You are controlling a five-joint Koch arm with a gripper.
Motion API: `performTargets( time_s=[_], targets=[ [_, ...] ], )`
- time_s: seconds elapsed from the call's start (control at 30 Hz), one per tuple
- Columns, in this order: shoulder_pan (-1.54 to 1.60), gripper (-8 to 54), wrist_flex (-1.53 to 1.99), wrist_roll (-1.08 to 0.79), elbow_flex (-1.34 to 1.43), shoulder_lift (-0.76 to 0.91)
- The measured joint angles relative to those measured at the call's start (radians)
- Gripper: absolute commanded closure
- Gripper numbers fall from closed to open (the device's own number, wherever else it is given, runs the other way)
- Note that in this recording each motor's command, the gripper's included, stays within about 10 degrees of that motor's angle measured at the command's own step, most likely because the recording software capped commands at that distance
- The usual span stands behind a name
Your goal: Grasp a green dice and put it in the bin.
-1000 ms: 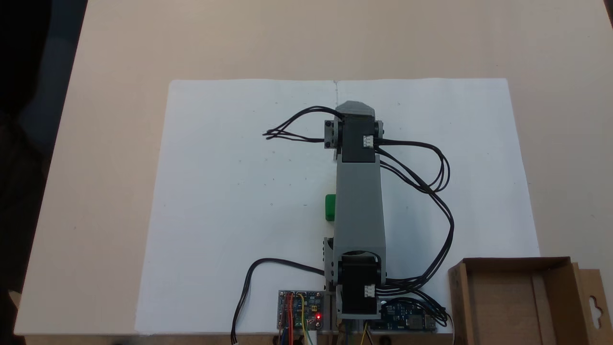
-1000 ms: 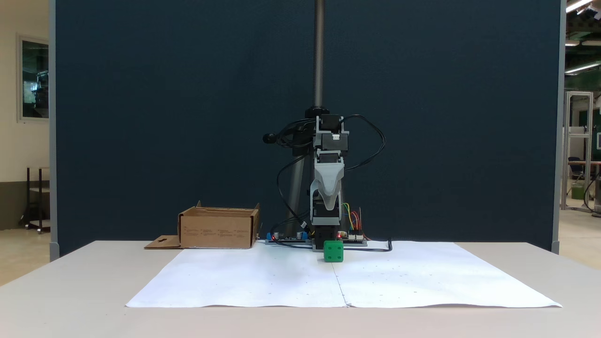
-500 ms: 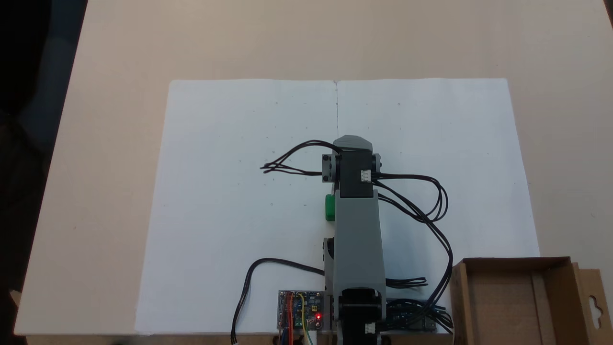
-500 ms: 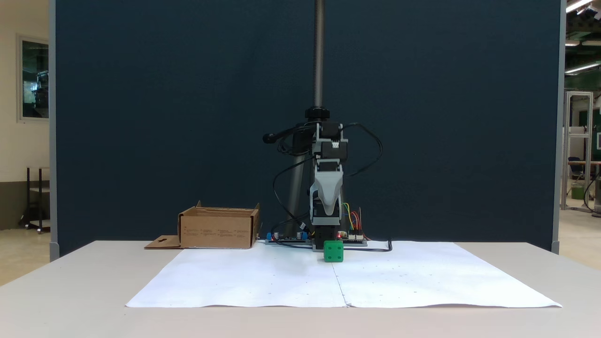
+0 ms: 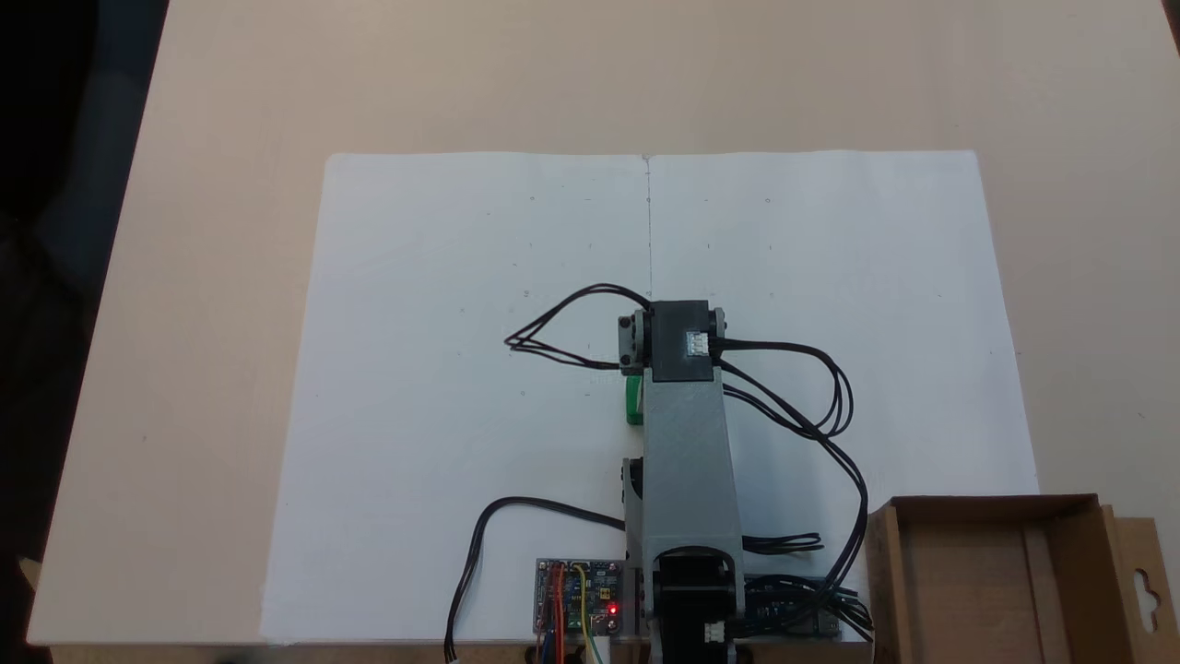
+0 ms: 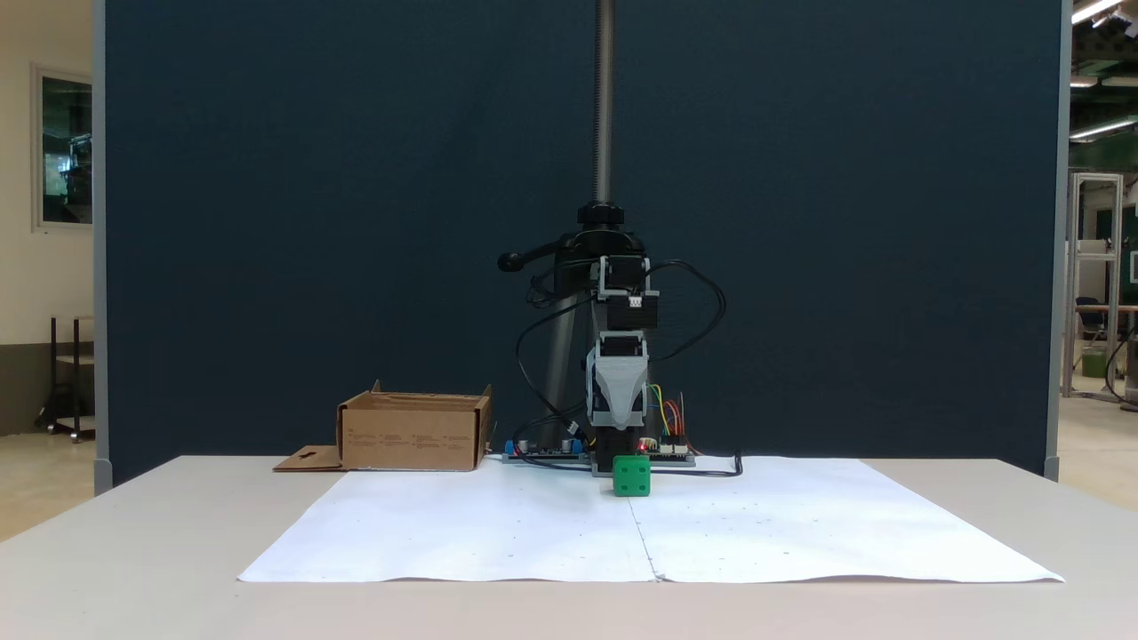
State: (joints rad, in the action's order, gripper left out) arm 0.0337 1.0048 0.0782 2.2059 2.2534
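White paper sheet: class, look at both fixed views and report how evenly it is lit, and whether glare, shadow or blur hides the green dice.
From above, the white paper sheet is evenly lit, with faint shadow beside the grey arm, which covers most of the green dice. From the front, the dice is sharp, without glare; bright ceiling lights show at the top right.

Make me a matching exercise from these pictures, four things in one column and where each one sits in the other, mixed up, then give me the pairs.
Things:
1. green dice
2. bin
3. white paper
4. hand

Places:
A. spread flat over the tabletop
B. off the paper's corner, beside the robot's base
C. hanging tips down above the dice
D. on the paper by its centre seam, in front of the base

Pairs: 1-D, 2-B, 3-A, 4-C
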Motion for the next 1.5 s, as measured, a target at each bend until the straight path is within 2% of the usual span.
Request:
performTargets(
  time_s=[0.93,1.5],
  targets=[
    [0.051,-1.0,-0.002,-0.028,0.138,0.000],
    [0.052,1.7,-0.126,-0.028,0.192,0.000]
  ],
)
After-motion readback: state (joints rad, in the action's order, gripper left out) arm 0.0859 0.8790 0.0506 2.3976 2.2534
